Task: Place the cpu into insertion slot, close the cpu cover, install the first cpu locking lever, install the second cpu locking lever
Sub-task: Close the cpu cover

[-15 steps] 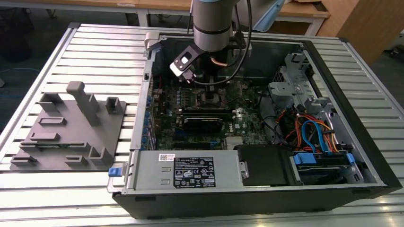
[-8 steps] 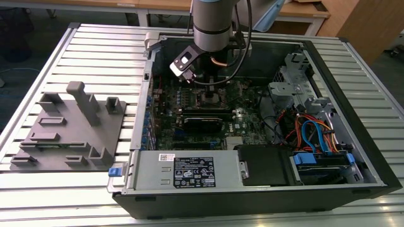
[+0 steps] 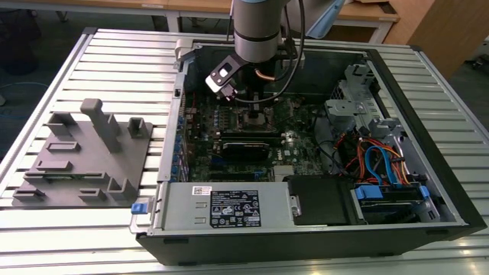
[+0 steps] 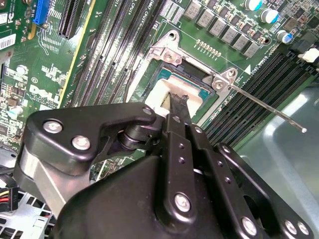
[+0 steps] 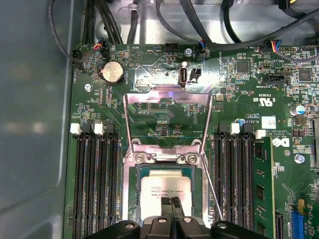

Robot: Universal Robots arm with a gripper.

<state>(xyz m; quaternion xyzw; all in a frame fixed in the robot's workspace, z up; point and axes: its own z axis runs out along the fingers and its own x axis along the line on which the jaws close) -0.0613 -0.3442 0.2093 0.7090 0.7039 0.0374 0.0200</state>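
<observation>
Ribbed metal tabletop (image 3: 114,51) carries an open desktop computer case (image 3: 428,229) lying on its side, with a grey moulded fixture (image 3: 84,166) beside it on the exterior view's left. The arm reaches down into the case over the green motherboard.

In the first wrist view the gripper (image 5: 171,203) has its two fingertips pressed together with nothing between them, and they rest on or just above the top of the cpu (image 5: 159,184). The cpu lies flat and square inside the insertion slot (image 5: 135,196), so the placing step looks done.

The cpu cover (image 5: 167,93) stands swung open on the far side of the socket from the fingers, its window showing the board behind it; it is not yet closed. One thin locking lever (image 5: 213,191) runs free alongside the socket, close beside the fingers and not hooked down. I cannot make out the second lever.

Long black memory slots (image 5: 94,184) flank the socket on both sides of the hand. A coin cell battery (image 5: 112,73) and black cables (image 5: 199,22) lie beyond the raised cover. The loose lever is the nearest obstacle to the fingers.
</observation>
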